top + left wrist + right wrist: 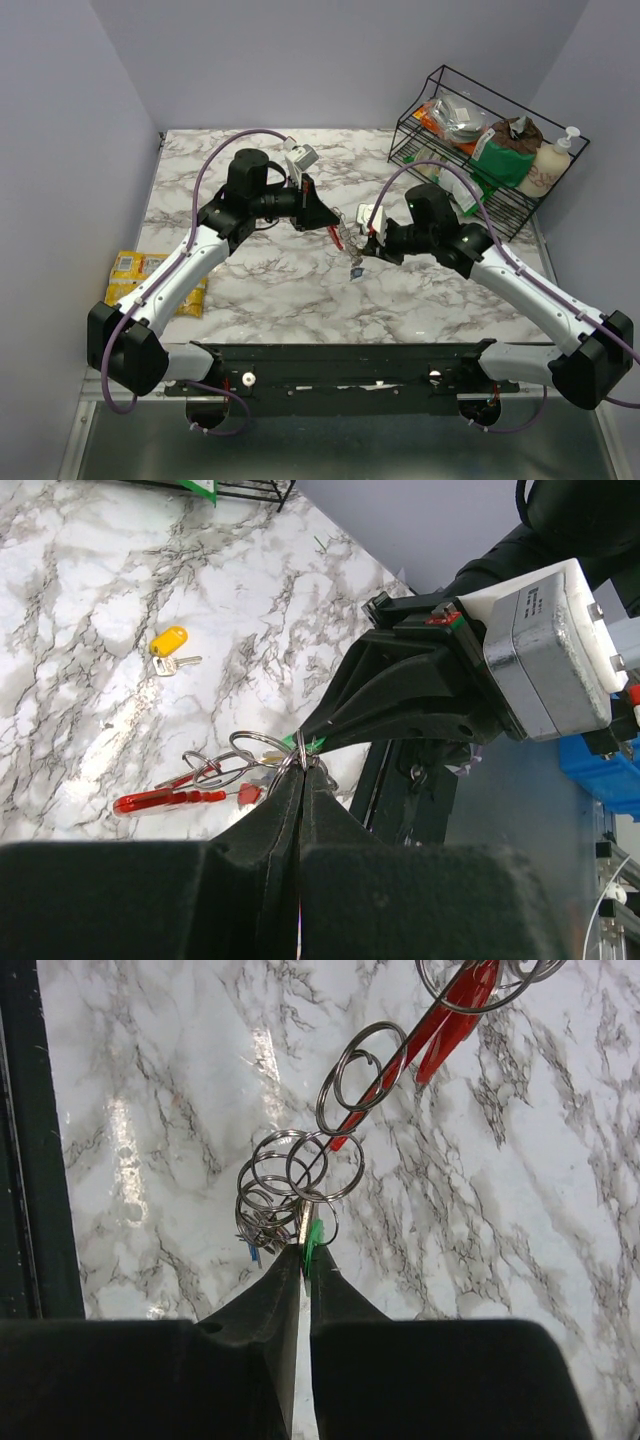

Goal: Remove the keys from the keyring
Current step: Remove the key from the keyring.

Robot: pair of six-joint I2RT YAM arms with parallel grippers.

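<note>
Black fingers [255, 1310] of the right gripper [303, 1252] fill the foreground of its wrist view. They are pressed almost flat together and clamped on the green key [314, 1233], whose thin blade and green tag show right at the tips. Just past the tips hangs a cluster of steel rings [290, 1175], overlapping and threaded through one another. A blue tag [250, 1252] peeps out beside the tips. Farther out, the rings run onto the red keyring [447, 1018], which slants away from the gripper over the marble table [150, 1110].

The left gripper [300, 764] is some way off, higher up, and is likewise clenched. Its view is crowded there, but it seems to pinch one of the rings rather than a key. Well beyond both grippers a yellow key [168, 640] lies alone on the table, apart from the bunch.

By my judgement the bunch is light, hard and slick, and it swings freely, so one gripper should anchor it while the other works. The rings look springy and tight at the coil. A tag is the broadest, least slippery hold, while a blade is thin and may twist out. The best hold is the tag flat between the pads, with the ring gripped close to its gap.
</note>
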